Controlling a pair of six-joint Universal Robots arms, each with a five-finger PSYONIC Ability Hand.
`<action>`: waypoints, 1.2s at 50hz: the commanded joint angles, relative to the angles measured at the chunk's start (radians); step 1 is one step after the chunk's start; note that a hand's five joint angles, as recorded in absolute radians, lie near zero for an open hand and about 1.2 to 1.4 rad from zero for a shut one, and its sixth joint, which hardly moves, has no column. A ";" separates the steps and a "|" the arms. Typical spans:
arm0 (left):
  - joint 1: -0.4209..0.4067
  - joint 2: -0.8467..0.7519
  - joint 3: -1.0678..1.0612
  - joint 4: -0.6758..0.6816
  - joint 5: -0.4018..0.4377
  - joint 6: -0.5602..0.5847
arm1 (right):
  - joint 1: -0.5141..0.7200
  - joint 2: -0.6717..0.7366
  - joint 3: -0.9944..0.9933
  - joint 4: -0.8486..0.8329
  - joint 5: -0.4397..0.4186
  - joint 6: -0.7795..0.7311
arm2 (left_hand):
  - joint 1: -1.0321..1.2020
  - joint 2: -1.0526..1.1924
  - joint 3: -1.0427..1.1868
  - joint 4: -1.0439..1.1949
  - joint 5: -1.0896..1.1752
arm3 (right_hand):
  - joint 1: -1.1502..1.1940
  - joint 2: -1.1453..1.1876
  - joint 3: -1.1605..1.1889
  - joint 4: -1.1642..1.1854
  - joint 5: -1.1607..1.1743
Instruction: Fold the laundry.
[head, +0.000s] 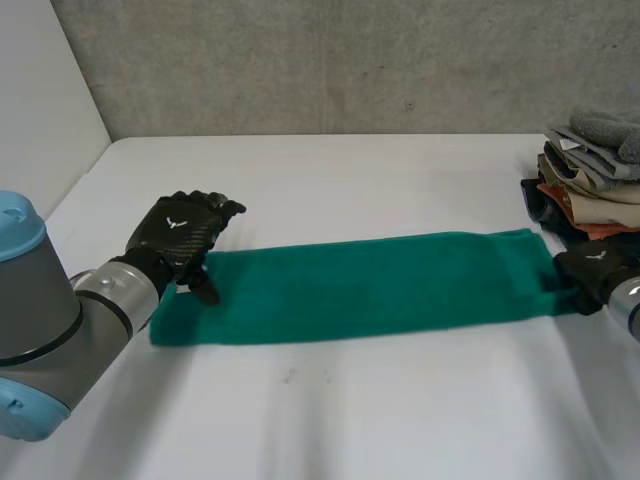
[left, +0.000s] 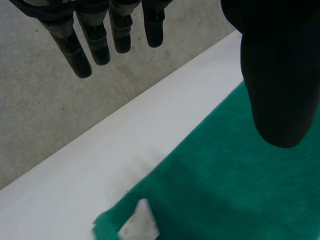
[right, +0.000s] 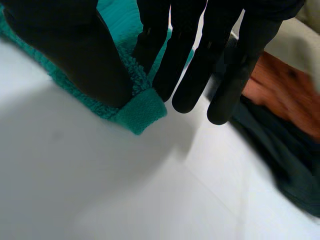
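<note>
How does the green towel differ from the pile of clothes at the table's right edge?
The green towel lies flat in one long strip; the pile of clothes is stacked up. The towel is one colour; the pile mixes grey, beige, orange and dark pieces. Both rest on the white table.

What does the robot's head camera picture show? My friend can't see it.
A long green towel lies across a white table. The robot's left hand is open at one end, and its right hand pinches the other, beside a pile of clothes.
</note>
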 joint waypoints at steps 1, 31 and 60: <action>0.006 0.033 -0.001 -0.008 -0.003 0.000 | -0.108 -0.074 -0.006 0.011 0.080 -0.149 | 0.008 -0.012 -0.021 -0.010 -0.027 | 0.278 0.221 0.211 0.200 0.245; 0.060 0.158 -0.096 -0.001 -0.005 -0.002 | 0.914 0.167 -0.166 -0.302 -0.161 -0.375 | -0.004 -0.024 -0.033 -0.022 -0.039 | 0.278 0.221 0.211 0.200 0.245; -0.037 0.108 -0.069 0.055 -0.008 0.000 | 0.547 -0.095 0.043 0.060 0.157 0.190 | -0.004 -0.024 -0.033 -0.022 -0.039 | -0.944 -1.001 -1.011 -1.022 -0.977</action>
